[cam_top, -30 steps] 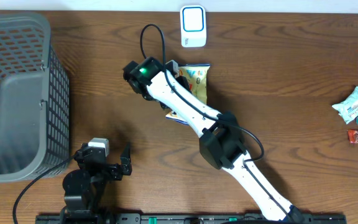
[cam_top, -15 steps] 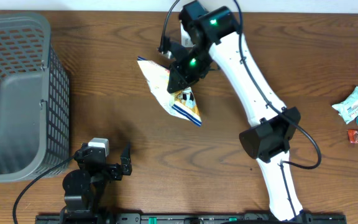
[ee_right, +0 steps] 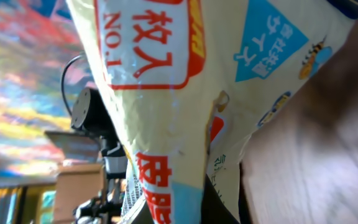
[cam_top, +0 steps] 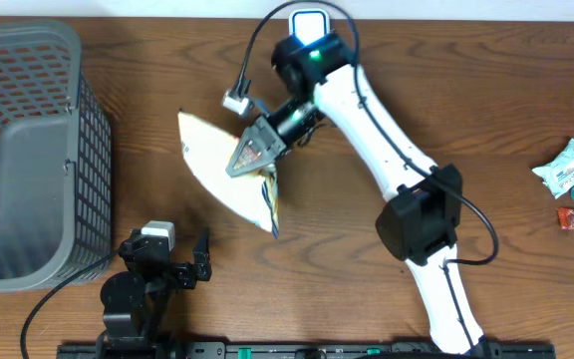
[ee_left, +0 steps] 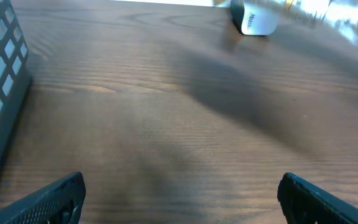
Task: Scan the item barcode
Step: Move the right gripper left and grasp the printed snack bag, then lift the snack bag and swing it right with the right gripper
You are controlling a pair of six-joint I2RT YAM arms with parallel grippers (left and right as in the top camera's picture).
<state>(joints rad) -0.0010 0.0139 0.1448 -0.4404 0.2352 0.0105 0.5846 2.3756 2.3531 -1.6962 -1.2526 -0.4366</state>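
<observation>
Stretching under everything, the wooden worktop [cam_top: 486, 120] is carrying a grey mesh basket [cam_top: 28, 150], well off to the left of your right pincer [cam_top: 257, 150] and close beside your left pincer [cam_top: 172, 257]. Your right pincer is clamping tight on the yellow snack bag [cam_top: 217, 175], which is hanging raised off the worktop and spreading leftward from the fingertips. Its printed face is filling the right wrist view. The white scanner [cam_top: 309, 22] is sitting just behind that pincer's arm, apart from the bag. Your left pincer is resting with its fingers spread wide, gripping nothing. Small packets [cam_top: 571, 170] are lying far to the right pincer's right.
</observation>
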